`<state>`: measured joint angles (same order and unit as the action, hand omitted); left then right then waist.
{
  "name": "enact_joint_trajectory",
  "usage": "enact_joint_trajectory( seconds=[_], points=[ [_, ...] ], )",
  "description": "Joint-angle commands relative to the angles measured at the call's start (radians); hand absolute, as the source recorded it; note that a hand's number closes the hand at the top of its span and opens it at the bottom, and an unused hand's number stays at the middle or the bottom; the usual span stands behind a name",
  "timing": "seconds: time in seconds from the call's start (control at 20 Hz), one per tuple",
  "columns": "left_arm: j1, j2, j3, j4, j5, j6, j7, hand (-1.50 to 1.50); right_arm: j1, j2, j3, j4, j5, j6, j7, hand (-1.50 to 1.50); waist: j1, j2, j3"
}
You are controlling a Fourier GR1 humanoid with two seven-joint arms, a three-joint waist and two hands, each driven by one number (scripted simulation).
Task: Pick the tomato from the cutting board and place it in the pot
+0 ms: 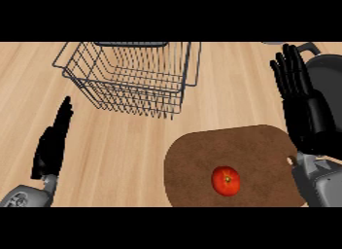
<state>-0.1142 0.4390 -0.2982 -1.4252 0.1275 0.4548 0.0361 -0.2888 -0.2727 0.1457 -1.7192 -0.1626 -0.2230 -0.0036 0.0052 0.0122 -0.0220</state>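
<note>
In the head view, the tomato (pixel 226 181) lies on the brown cutting board (pixel 231 151), in the lower middle part of the board, near the view's lower edge. The tomato is round, bright red and a little glossy, with a small darker spot at its middle where the stem was. Nothing touches it; both hands are apart from it.

The cutting board is a rounded brown slab with a small hole close to its right edge. It rests flat on the light wooden bench (pixel 124 146), at the lower right of the view.

The right hand (pixel 303 104) is at the right side, above the board's right edge. Its fingers are straight and point up toward the far side of the bench, close together, and they hold nothing. This hand covers a part of the dark pot (pixel 339 97), which stands at the right edge of the view, beyond the board. Only a part of the pot shows, with a grey handle near its top.

The left hand (pixel 53 141) is at the left side, well apart from the board. It is seen edge-on, with the fingers straight and pointing up, and it is empty too.

A wire basket (pixel 131 78) of dark metal stands on the bench at the upper middle, between the two hands and beyond the board.
</note>
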Motion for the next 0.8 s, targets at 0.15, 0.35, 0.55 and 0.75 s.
enact_joint_trajectory(
  seconds=[0.15, 0.35, 0.55, 0.75],
  points=[
    [0.022, -0.023, -0.038, 0.009, 0.102, -0.178, 0.033, 0.0, 0.214, 0.004, 0.196, -0.024, 0.158, -0.055, 0.183, 1.5, -0.033, -0.016, 0.018],
    [0.056, -0.054, -0.079, -0.001, 0.141, -0.217, 0.07, 0.0, 0.226, -0.137, 0.094, 0.062, 0.466, -0.278, 0.173, 1.5, -0.103, -0.03, 0.008],
    [0.066, -0.048, -0.08, 0.0, 0.175, -0.274, 0.065, 0.0, 0.332, 0.096, 0.206, -0.104, 0.584, -0.544, -0.022, -1.5, -0.069, -0.028, 0.021],
    [0.002, -0.045, -0.061, 0.028, 0.187, -0.319, 0.081, 0.0, 0.499, 0.17, 0.42, -0.25, 0.806, -0.642, 0.001, -1.5, -0.047, -0.021, 0.019]
  ],
)
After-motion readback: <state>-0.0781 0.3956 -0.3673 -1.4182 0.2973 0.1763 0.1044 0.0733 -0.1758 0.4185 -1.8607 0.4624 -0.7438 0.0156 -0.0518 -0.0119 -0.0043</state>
